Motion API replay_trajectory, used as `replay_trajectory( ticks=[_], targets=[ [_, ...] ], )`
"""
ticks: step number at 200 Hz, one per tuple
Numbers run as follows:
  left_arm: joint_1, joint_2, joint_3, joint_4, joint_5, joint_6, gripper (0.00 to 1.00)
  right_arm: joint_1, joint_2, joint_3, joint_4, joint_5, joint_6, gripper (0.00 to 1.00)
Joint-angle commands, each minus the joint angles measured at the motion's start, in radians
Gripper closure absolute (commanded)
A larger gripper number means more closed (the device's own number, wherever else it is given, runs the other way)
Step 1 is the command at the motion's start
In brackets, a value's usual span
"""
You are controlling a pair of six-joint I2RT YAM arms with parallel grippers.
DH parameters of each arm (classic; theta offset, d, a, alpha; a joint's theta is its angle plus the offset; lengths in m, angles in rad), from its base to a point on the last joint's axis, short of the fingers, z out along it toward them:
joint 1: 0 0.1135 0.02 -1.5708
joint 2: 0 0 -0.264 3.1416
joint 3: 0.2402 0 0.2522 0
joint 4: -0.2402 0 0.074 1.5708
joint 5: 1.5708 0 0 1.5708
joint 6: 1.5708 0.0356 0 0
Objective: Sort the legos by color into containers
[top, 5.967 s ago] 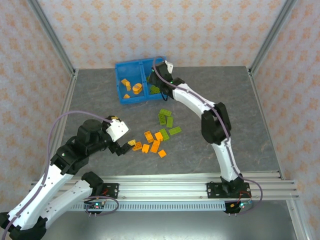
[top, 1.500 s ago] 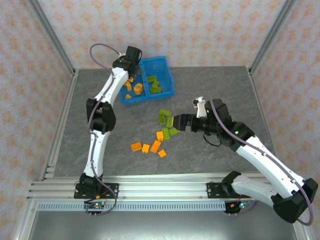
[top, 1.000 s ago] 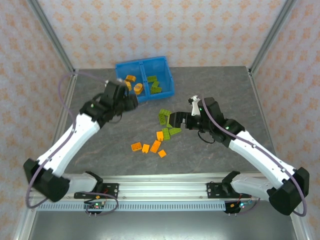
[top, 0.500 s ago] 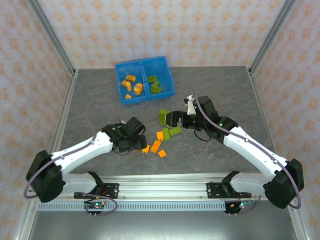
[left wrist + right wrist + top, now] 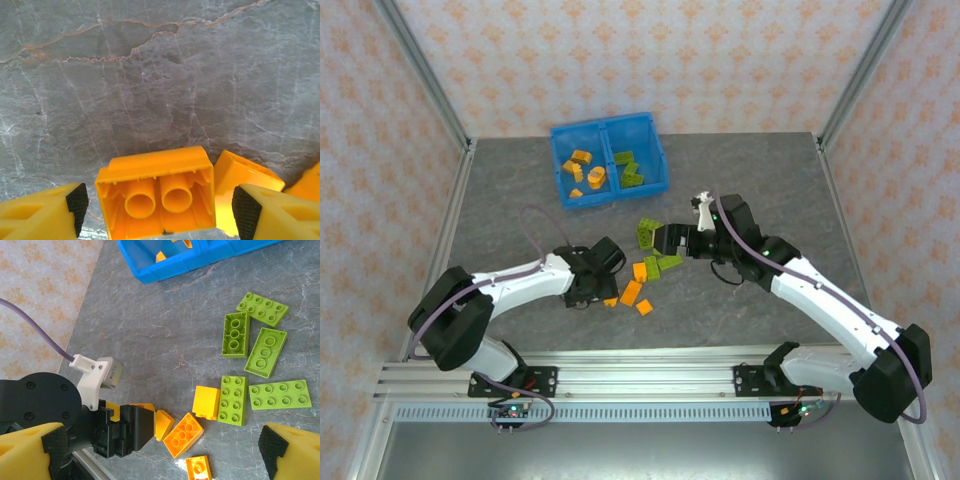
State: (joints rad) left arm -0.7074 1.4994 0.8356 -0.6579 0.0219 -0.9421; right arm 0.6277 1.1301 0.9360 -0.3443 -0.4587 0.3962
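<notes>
The blue bin [image 5: 615,197] at the back holds orange legos [image 5: 582,168] in its left compartment and green legos [image 5: 630,172] in its right. Loose orange legos [image 5: 630,292] and green legos [image 5: 647,232] lie mid-table. My left gripper [image 5: 592,293] is low at the table and open. An orange brick [image 5: 157,190] lies on its side between the pads, a gap showing on each side; another orange brick [image 5: 242,180] sits just right of it. My right gripper [image 5: 665,240] hovers open above the green bricks [image 5: 235,334], holding nothing.
Metal posts and patterned walls enclose the grey table. The left arm's black gripper body [image 5: 125,432] lies close to the orange bricks [image 5: 187,435]. A rail runs along the near edge [image 5: 640,375]. Bare grey surface spreads on the right half [image 5: 790,190].
My left arm swung from the bin down to the loose orange bricks and its jaws began to close around one. My right gripper edged slightly left over the green bricks.
</notes>
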Motion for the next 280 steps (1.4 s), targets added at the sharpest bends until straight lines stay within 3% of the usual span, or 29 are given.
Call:
replay_trajectory(
  ticks=[1,71,114,155,205,280],
  targets=[
    [-0.006,0.009,-0.032,0.009,-0.084,-0.039,0.28,0.003,-0.018,-0.009,-0.010,0.025,-0.010,0.01],
    [-0.005,-0.035,-0.040,-0.004,-0.125,-0.059,0.60,0.003,-0.017,-0.004,-0.043,-0.010,-0.017,0.01],
    [0.027,-0.133,0.077,-0.046,-0.179,0.014,0.62,0.007,-0.028,-0.013,-0.026,-0.137,-0.029,0.01],
    [0.162,-0.108,0.265,-0.029,-0.209,0.134,0.63,0.009,-0.042,0.007,-0.006,-0.164,-0.025,0.01],
    [0.348,0.176,0.646,0.001,-0.209,0.262,0.64,0.011,-0.061,0.009,0.005,-0.154,-0.021,0.01],
    [0.466,0.825,1.455,-0.168,-0.169,0.354,0.63,0.011,-0.126,0.027,-0.060,-0.111,-0.028,0.01]
  ],
)
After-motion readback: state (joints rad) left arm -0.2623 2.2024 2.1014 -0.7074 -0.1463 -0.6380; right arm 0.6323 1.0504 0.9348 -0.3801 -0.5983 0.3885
